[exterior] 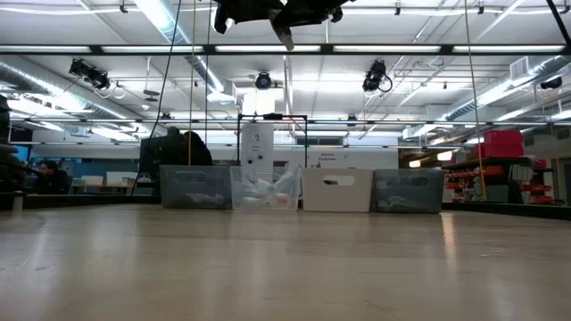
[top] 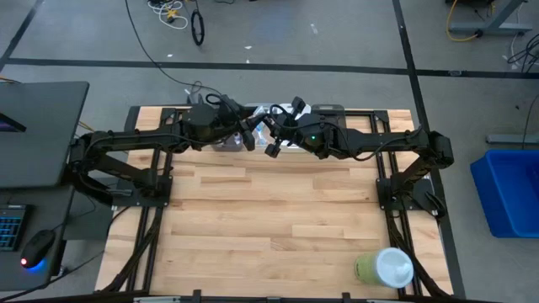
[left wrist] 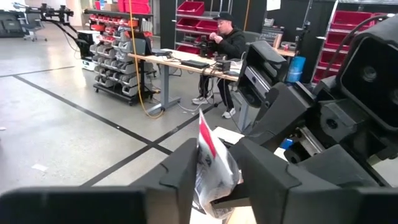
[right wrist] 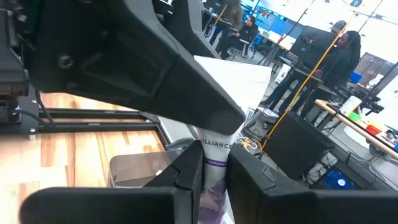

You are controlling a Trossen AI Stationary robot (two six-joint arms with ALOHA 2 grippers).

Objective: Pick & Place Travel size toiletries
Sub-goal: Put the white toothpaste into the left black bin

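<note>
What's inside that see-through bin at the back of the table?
The clear bin holds a jumble of pale, whitish packets; which items they are cannot be told. The white bin beside it hides its contents.

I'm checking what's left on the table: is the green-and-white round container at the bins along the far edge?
No, the container stands alone at the table's near right corner, far from the bins.
</note>
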